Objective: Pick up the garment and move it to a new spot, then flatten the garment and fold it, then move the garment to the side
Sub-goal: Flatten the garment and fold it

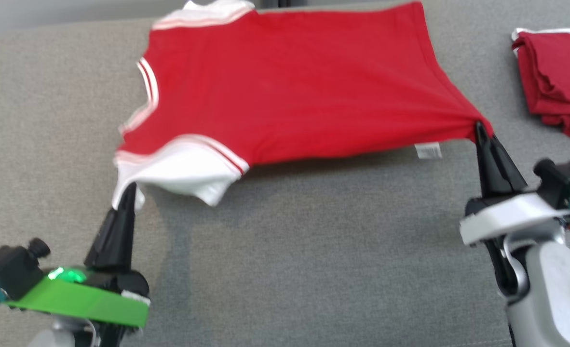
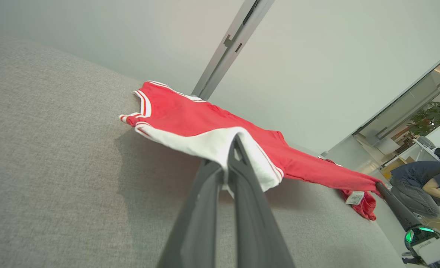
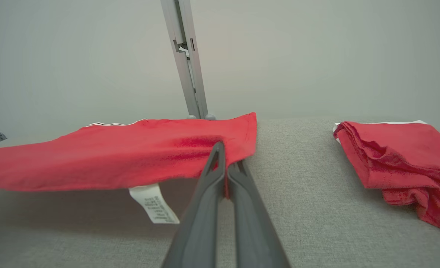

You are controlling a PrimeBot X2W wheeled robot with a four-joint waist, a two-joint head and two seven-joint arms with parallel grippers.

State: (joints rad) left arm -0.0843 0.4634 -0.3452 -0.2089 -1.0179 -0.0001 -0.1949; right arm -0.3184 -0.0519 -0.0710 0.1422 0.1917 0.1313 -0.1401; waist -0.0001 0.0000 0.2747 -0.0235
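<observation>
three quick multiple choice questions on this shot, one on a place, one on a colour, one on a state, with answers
1. In the head view, where is the folded red pile relative to the red shirt?
A) to its left B) to its right C) underneath it
2. What colour is the sleeve that the left tool pinches?
A) blue B) black C) white
3. The shirt's near edge is
A) lifted, stretched between left tool and right tool
B) lying loose on the grey surface
C) rolled into a ball

1 B: it sits at the right edge, apart from the shirt.
2 C: the cloth at the left tool's tip is white.
3 A: both tools are shut on corners, shadow on the grey surface beneath.
</observation>
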